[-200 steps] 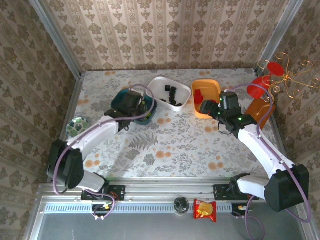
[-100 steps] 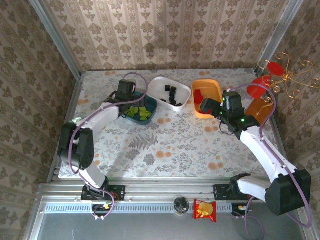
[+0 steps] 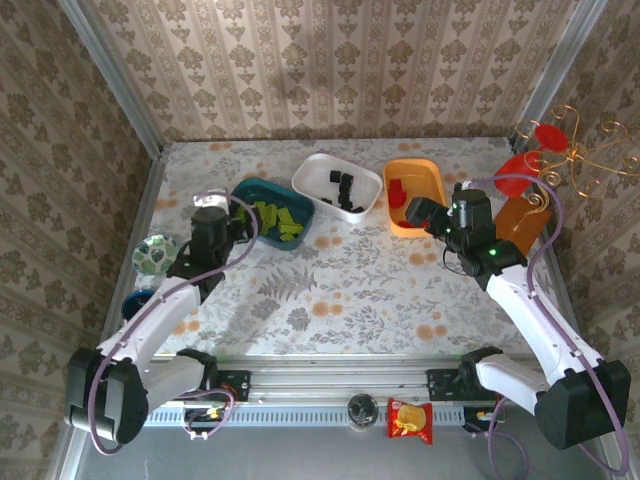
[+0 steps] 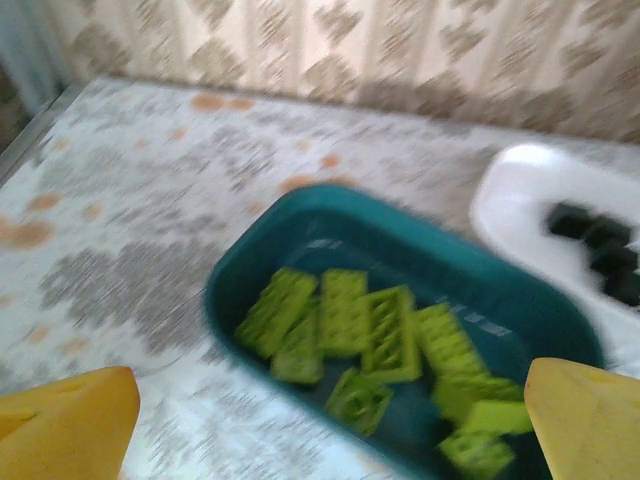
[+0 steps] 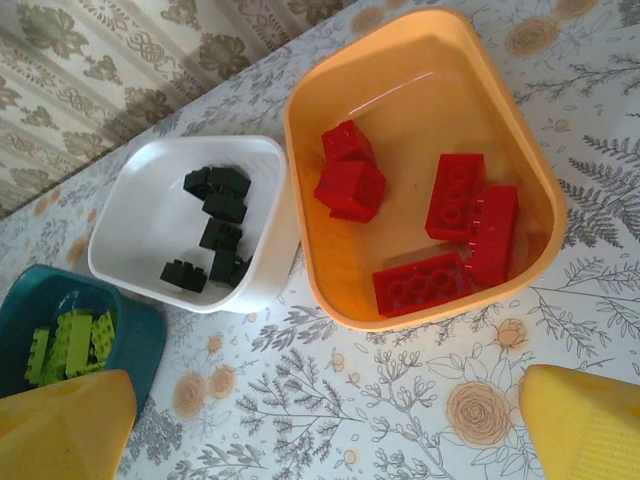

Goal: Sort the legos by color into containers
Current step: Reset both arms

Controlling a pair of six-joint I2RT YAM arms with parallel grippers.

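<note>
Left gripper (image 3: 238,222): jaws spread wide with nothing in them. It's left of center in the overhead shot, just off the lower-left end of the teal tray (image 3: 250,190).
Left wrist cam: yellow fingertips (image 4: 60,425) down in both bottom corners, with the teal tray mid-frame between them. Kinda blurry.
Green legos (image 3: 272,218): all piled inside the teal tray, overlapping each other.
Right gripper (image 3: 418,212): released too, and empty. It's right of center, at the lower edge of the orange tray (image 3: 428,178); can't tell if it's touching.
Red legos (image 5: 450,225): in the orange tray, upper right of the right wrist view. There are flat oblongs at the lower end and a clump higher up.
Black cubes (image 5: 215,235): in the white tray (image 5: 150,190), which sits between the other two, just beside the orange one.
Table (image 3: 350,285): floral top, with the trays in a row across the upper middle.
Extras: patterned bowl (image 3: 155,252) at the left edge, snack packet (image 3: 410,420) bottom center.
</note>
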